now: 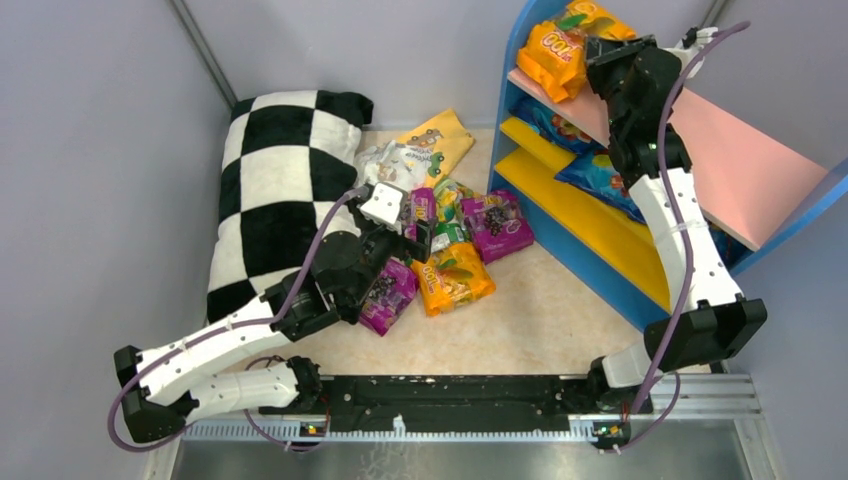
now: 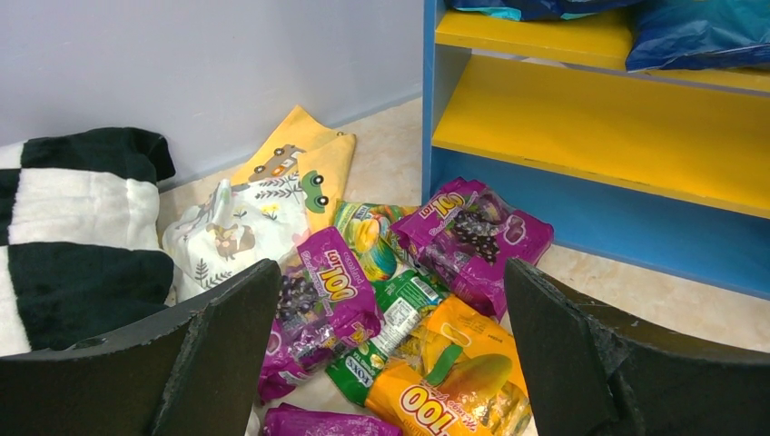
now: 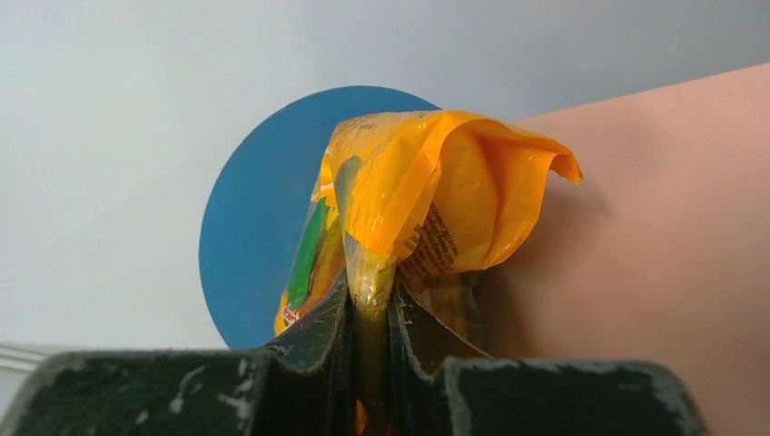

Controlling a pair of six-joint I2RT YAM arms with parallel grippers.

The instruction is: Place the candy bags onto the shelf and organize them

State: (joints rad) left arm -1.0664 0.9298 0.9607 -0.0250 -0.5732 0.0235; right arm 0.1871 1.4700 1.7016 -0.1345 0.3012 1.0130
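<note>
My right gripper point(image 1: 592, 52) is shut on the edge of an orange candy bag point(image 1: 556, 48) at the far-left end of the shelf's pink top board point(image 1: 735, 165). In the right wrist view the gripper point(image 3: 370, 292) pinches the bag point(image 3: 427, 191) between its fingers. My left gripper point(image 1: 421, 226) is open and empty, hovering over a pile of bags on the floor. In the left wrist view the gripper point(image 2: 390, 272) frames a purple bag point(image 2: 322, 295), a green bag point(image 2: 390, 322) and an orange bag point(image 2: 454, 381). Another purple bag point(image 1: 497, 225) lies near the shelf.
A black-and-white checkered pillow point(image 1: 285, 190) lies to the left of the pile. Yellow and white printed cloths point(image 1: 420, 150) lie behind the pile. Blue bags point(image 1: 600, 175) sit on the upper yellow board. Grey walls close in on both sides.
</note>
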